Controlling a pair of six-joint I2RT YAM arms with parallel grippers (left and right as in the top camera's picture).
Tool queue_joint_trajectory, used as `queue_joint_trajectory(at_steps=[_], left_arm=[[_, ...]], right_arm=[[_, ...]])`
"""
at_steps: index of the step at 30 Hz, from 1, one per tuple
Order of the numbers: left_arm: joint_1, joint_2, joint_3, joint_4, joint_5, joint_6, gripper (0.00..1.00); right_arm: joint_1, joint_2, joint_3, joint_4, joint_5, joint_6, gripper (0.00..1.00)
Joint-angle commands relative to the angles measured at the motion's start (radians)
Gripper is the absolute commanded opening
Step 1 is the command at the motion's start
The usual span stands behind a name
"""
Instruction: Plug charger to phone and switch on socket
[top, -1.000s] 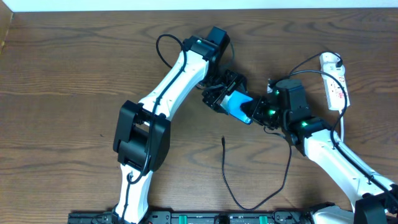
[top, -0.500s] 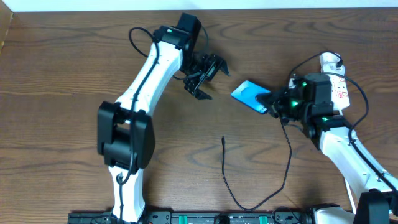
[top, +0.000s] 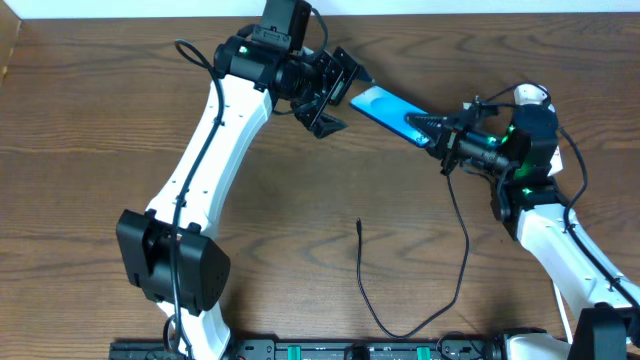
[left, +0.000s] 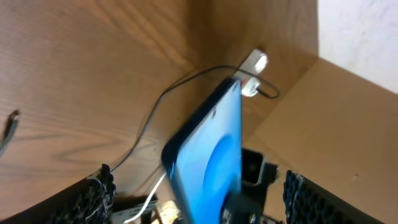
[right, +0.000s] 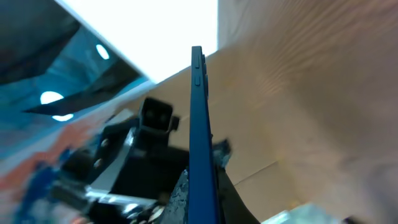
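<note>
right gripper (top: 428, 132): we read it clamped on the right end of the phone (top: 385, 112). The right wrist view confirms this, with the thin edge pinched from below.
phone: held tilted, screen up, not flat. Overhead gives us the slanted blue screen face, and the left wrist view shows it too.
left gripper (top: 340, 98): fingers (left: 99, 193) are spread wide. In the left wrist view the phone's free end sits between them, touching neither. From overhead alone we can't tell contact.
charger (top: 359, 240): loose on the table (top: 100, 150), connector tip well apart from the phone, cable looping up toward the right arm (top: 545, 235).
socket (top: 530, 94): mostly hidden by the right arm overhead. The left wrist view shows its white end beyond the phone. Switch state: we cannot tell.
</note>
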Motion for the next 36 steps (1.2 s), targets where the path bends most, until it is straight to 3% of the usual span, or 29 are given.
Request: queue_joint_trajectory(at_steps=[1, 36], left_arm=[[0.004, -0.014, 0.005, 0.015, -0.024, -0.048, 0.88], [0.003, -0.014, 0.005, 0.328, -0.060, -0.111, 0.88]], right_arm=[[0.028, -0.003, 0.017, 0.061, -0.040, 0.187, 0.01], [0.057, -0.004, 0.017, 0.365, 0.262, 0.187, 0.02]])
